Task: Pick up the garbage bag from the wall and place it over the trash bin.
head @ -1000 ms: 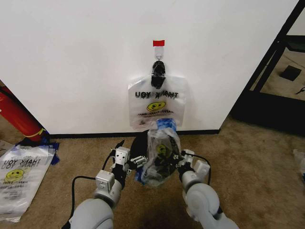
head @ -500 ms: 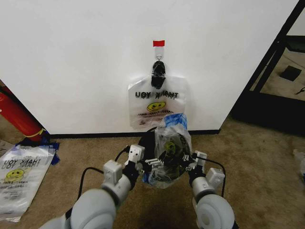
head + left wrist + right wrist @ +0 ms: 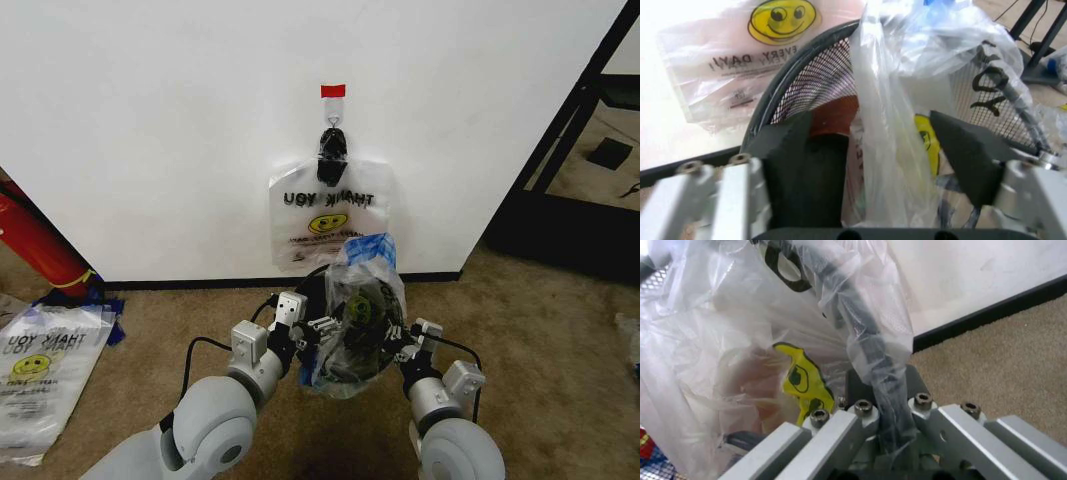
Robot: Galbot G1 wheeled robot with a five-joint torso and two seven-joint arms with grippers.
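Draped across the trash bin's mouth and over its rim, the garbage bag (image 3: 358,320) has its blue top pointing up. Right hand (image 3: 883,432) pinches bag and rim together; left hand (image 3: 890,150) is spread around its plastic. Two more bags: one on the wall (image 3: 150,130) hook, one on the carpet.

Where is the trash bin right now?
In the head view, the trash bin stands on the carpet below the wall, between both grippers, mostly covered by the garbage bag.
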